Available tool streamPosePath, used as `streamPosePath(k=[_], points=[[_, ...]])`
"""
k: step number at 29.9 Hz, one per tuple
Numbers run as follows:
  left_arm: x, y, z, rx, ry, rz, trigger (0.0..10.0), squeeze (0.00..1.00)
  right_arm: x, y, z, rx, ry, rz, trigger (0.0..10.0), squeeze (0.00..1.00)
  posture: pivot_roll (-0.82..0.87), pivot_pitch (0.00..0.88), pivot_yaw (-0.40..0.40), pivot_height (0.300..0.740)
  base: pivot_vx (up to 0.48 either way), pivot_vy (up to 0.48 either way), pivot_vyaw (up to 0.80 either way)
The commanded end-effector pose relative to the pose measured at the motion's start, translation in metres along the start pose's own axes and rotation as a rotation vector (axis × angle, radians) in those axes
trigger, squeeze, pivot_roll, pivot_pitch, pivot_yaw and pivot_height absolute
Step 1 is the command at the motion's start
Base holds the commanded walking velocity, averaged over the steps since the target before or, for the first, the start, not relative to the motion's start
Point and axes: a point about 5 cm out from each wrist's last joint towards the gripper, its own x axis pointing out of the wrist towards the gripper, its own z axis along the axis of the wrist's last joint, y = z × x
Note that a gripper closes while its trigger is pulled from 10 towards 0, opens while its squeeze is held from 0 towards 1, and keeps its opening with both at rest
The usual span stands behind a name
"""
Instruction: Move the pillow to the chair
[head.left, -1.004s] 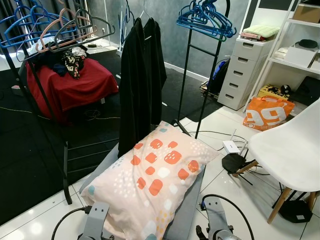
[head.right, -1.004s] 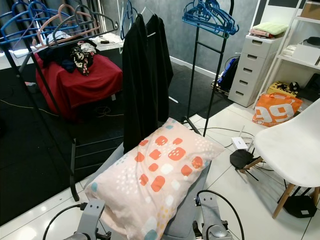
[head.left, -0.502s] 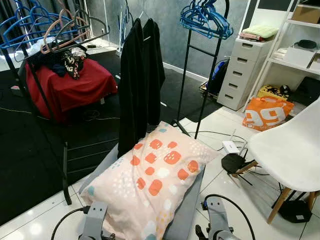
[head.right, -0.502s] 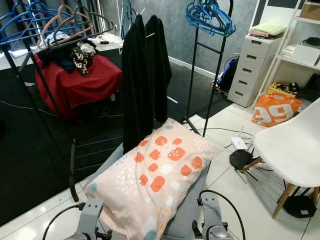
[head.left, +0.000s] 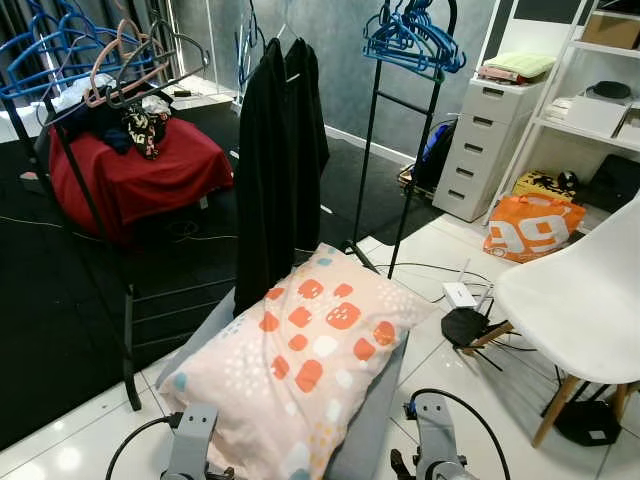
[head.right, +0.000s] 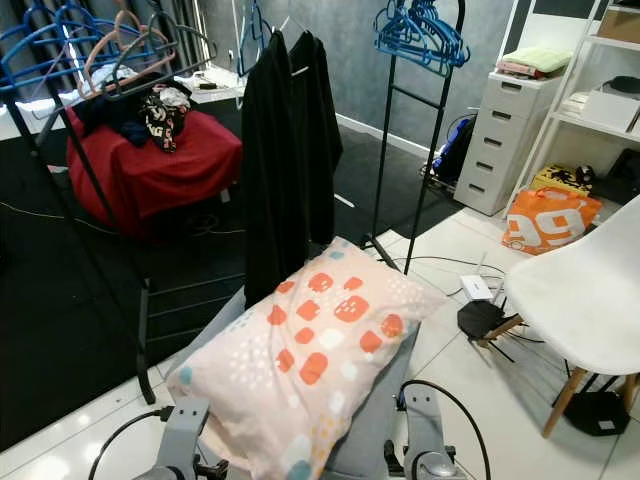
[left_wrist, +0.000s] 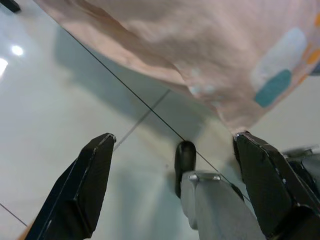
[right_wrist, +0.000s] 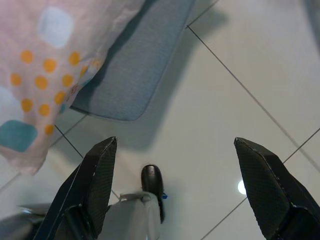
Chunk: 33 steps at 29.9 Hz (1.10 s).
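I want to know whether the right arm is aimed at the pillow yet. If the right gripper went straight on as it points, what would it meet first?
Probably the white floor tile. The right gripper, open, points down past the pillow and the grey seat edge, which lie off to one side.

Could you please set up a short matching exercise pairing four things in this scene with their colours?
Things:
1. pillow
2. chair
3. bag
4. coat

Colours:
A. black
B. white
C. pink with orange patches
D. orange with white print

Pairs: 1-C, 2-B, 3-D, 4-A
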Motion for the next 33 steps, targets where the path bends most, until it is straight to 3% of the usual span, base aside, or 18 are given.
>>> streamPosePath(k=[1,6,7,9,15,25,33], points=[[0.0,-0.0014,-0.0007,-0.025,-0.009,0.005,10.0,0.0,-0.0008,-0.0062,-0.0016,0.03,-0.011,-0.02,10.0,0.0,-0.15,0.006,-0.054,0.738,0.0,0.0,0.0],[0.0002,-0.001,0.0019,0.047,-0.01,-0.004,10.0,0.0,-0.0007,-0.0049,-0.0007,0.04,-0.016,-0.001,10.0,0.0,-0.14,0.005,-0.061,0.738,0.0,0.0,0.0],[0.0001,-0.0005,0.0011,-0.003,-0.016,0.02,10.0,0.0,-0.0007,-0.0051,0.0,0.032,-0.018,0.006,10.0,0.0,-0.15,0.012,-0.05,0.738,0.0,0.0,0.0],[0.0003,-0.001,0.0014,-0.025,-0.018,0.027,10.0,0.0,-0.0006,-0.0053,0.0016,0.014,-0.021,0.018,10.0,0.0,-0.16,0.028,-0.052,0.738,0.0,0.0,0.0],[0.0008,-0.0037,0.003,0.018,-0.015,0.002,10.0,0.0,-0.0006,-0.0059,0.0025,-0.024,-0.016,0.039,10.0,0.0,-0.16,0.016,-0.058,0.738,0.0,0.0,0.66],[0.0017,-0.0078,0.0058,0.051,-0.012,-0.027,10.0,0.0,-0.0007,-0.0091,0.005,0.017,-0.035,0.017,10.0,0.0,-0.16,0.004,-0.06,0.738,0.0,0.0,0.48],[0.0019,-0.0081,0.0067,0.05,-0.009,-0.032,10.0,0.0,-0.0007,-0.0109,0.0064,0.03,-0.045,-0.014,10.0,0.0,-0.17,0.0,-0.04,0.738,0.0,-0.414,0.0]])
